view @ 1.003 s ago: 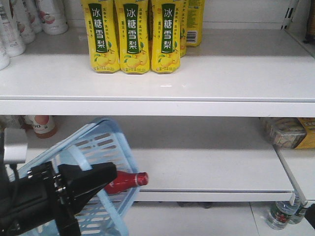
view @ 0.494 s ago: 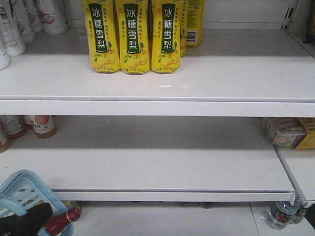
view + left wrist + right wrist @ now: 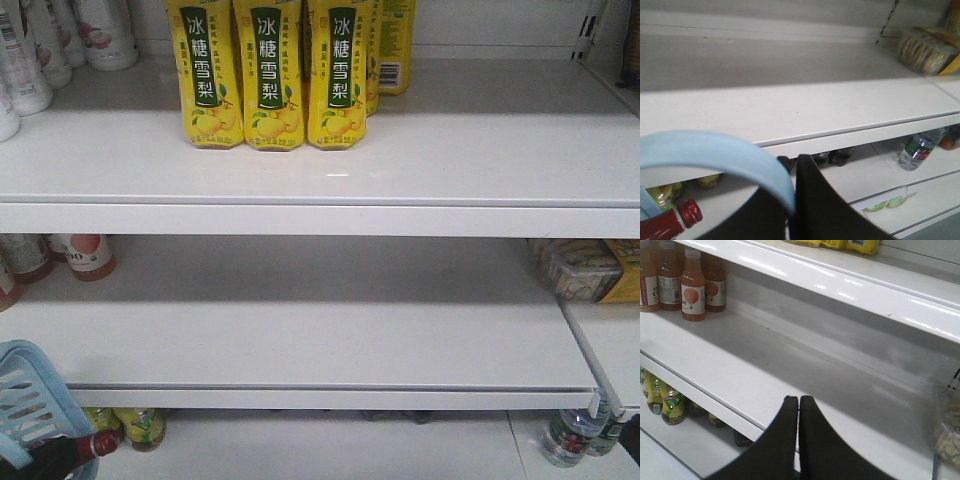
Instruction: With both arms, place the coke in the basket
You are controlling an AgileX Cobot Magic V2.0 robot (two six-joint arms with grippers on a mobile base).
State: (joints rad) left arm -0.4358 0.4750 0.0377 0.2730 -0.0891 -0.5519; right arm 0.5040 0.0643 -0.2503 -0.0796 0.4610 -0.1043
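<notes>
While the left gripper [image 3: 792, 212] clamps the basket [image 3: 715, 155] handle, the coke [image 3: 670, 225] lies just left; the right wrist view shows the right gripper [image 3: 798, 405], fingers together, empty.

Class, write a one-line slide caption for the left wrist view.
Left gripper shut on the light blue basket handle, a red-capped coke bottle at lower left, below an empty white shelf.

This is a shop aisle: long white retail shelves [image 3: 330, 180] stocked with rows of identical goods. Yellow drink cartons [image 3: 270, 75] with Chinese labels stand facing out, peach-labelled bottles [image 3: 692, 287] line the tier below, packaged snacks [image 3: 580, 268] sit at right, and a light blue shopping basket [image 3: 30, 400] shows low left.
</notes>
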